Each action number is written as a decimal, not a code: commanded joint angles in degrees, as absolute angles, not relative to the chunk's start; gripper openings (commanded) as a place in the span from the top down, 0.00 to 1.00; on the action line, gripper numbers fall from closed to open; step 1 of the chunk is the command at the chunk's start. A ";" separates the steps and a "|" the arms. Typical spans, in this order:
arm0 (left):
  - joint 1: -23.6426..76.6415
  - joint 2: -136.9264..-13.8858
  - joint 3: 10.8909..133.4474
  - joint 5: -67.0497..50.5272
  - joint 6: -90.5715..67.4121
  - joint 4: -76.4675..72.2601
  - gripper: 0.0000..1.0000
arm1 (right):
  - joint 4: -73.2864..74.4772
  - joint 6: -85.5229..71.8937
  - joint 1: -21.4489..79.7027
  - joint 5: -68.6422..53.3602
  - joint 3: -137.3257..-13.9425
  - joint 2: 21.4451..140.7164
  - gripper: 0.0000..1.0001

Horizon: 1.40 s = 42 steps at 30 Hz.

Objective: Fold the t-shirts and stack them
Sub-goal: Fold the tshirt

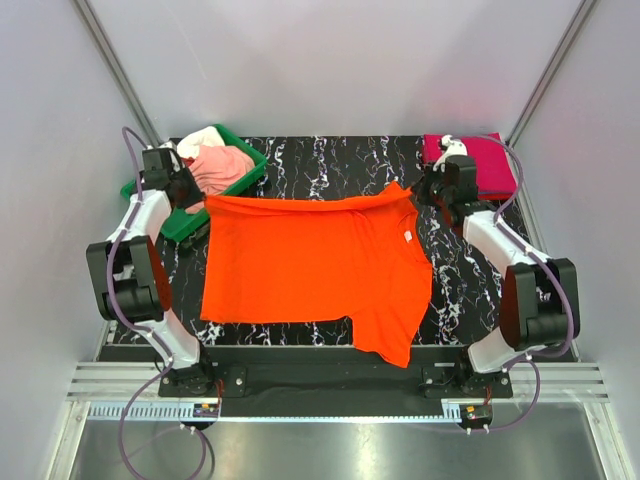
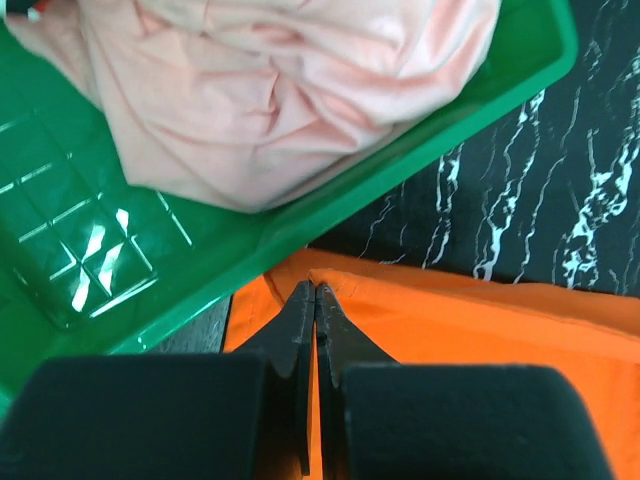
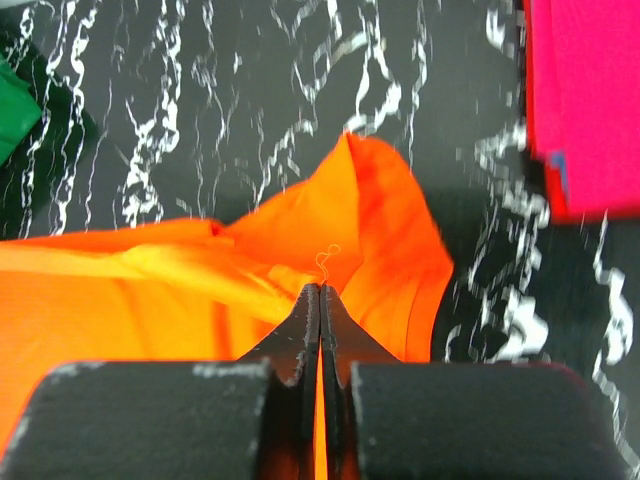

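1. Cloth comes first: your orange t-shirt (image 1: 300, 260) lies spread out in the middle of the tabletop (image 1: 330, 160), with its far edge held up by both grippers. Its long axis runs left to right, with the white neck label toward the right arm's side. One sleeve pokes out toward the near edge on that same side.
2. Left jaws are clenched at the shirt's far-left corner, just beside the green tray (image 1: 183, 224). The left wrist view shows orange in the slit between them, so I judge they are pinching the cloth rather than resting on it.
3. Right jaws are clenched at the far-right corner, where the cloth rises in a small peak. Orange shows in that slit too, so I read this as a grasp as well.
4. The move turns on one relation: the far edge runs nearly straight between your two grips, and the whole body of the shirt lies on the near side of both jaws, toward the arm bases. A fold would probably carry that edge across the short axis toward the near edge. Neither arm is nearer, so move both together.
5. The pale pink t-shirt (image 1: 222, 168) and a white t-shirt (image 1: 200, 138) sit crumpled in the tray, unfolded. The magenta t-shirt (image 1: 490, 165) lies flat at the far right, close behind the right arm.
6. Uneven travel between the arms would likely skew the fold.
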<state>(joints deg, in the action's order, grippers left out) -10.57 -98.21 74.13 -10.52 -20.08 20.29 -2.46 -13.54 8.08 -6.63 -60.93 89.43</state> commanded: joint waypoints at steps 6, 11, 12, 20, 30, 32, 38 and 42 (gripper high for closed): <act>-11.07 -94.13 67.25 -11.08 -21.09 21.00 1.00 | -2.37 -23.10 9.14 -4.30 -50.63 79.46 1.00; -10.99 -94.92 64.34 -9.06 -21.71 21.44 1.00 | -2.72 -27.33 9.84 -5.71 -44.49 78.05 1.00; -11.07 -95.44 64.42 -8.70 -21.62 21.71 1.00 | -2.72 -28.12 11.06 -3.80 -43.52 77.18 1.00; -10.81 -96.06 62.84 -5.37 -22.06 22.15 1.00 | -4.30 -32.96 12.83 2.55 -33.94 70.67 1.00; -10.90 -96.59 63.19 -4.04 -21.88 22.15 1.00 | -1.58 -33.31 13.01 1.68 -33.75 64.43 1.00; -10.81 -96.68 63.37 -4.57 -22.06 22.15 1.00 | -1.58 -34.53 13.10 0.88 -32.44 63.90 1.00; -10.81 -97.21 63.11 -3.95 -22.24 22.32 1.00 | -4.74 -40.68 16.34 1.58 -27.53 63.55 1.00; -10.55 -97.82 63.10 -3.78 -22.32 22.50 0.99 | -6.07 -43.50 18.28 5.17 -25.05 63.11 1.00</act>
